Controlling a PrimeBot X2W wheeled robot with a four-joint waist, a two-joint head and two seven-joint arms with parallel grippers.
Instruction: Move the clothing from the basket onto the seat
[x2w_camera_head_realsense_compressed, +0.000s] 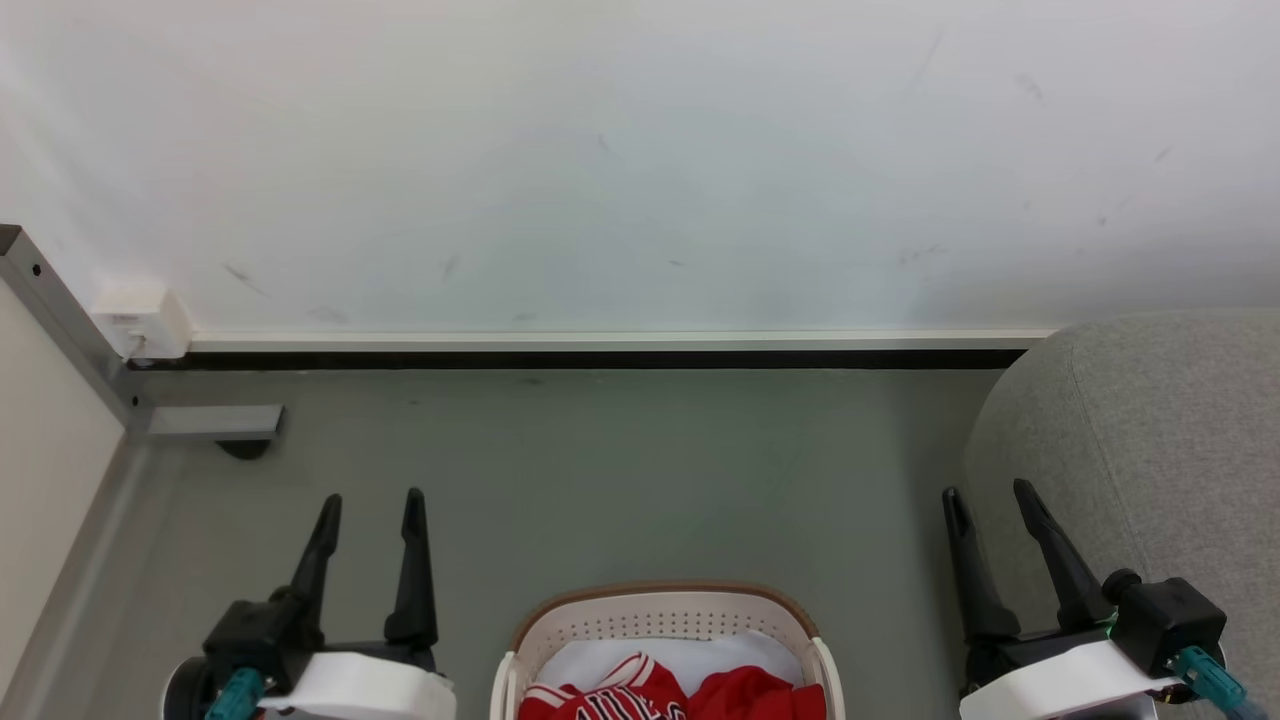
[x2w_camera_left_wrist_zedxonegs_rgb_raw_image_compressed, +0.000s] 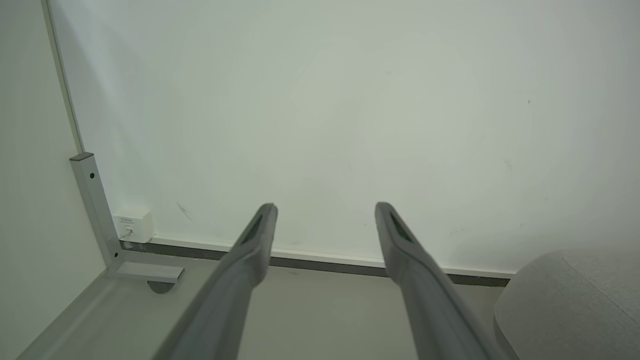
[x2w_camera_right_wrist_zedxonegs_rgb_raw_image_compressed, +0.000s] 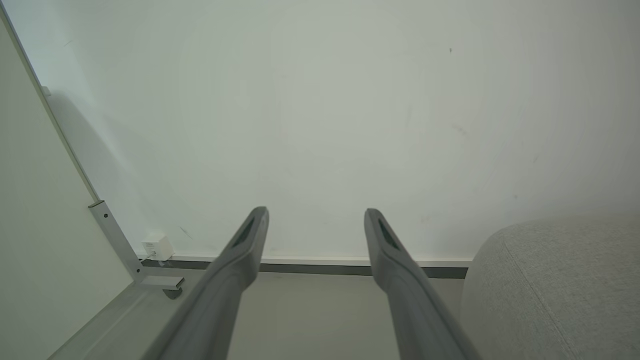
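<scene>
The pale wall (x2w_camera_head_realsense_compressed: 640, 150) and grey floor (x2w_camera_head_realsense_compressed: 600, 480) stretch ahead of both pairs of fingers. The seat (x2w_camera_head_realsense_compressed: 1150, 430), broad and light grey, lies just beside the right gripper (x2w_camera_head_realsense_compressed: 986, 490), on the outer side of its fingers (x2w_camera_head_realsense_compressed: 1062, 560), with nothing on the part that shows. The basket (x2w_camera_head_realsense_compressed: 660, 600) stands on the floor between the two grippers, back behind the fingertips, level with the wrists. In it the clothing (x2w_camera_head_realsense_compressed: 690, 700) is heaped: the lettered jersey (x2w_camera_head_realsense_compressed: 600, 700) towards the left gripper (x2w_camera_head_realsense_compressed: 373, 497), the plain red garment (x2w_camera_head_realsense_compressed: 760, 695) towards the right, both over a pale white sheet (x2w_camera_head_realsense_compressed: 600, 655).

Both pairs of fingers are spread wide and grip nothing, and they point away at the wall. By this, the task is at its start, the first pick not yet begun. The next move calls for one arm to draw back and drop between the basket walls, then pinch red cloth alone, leaving the sheet.
</scene>
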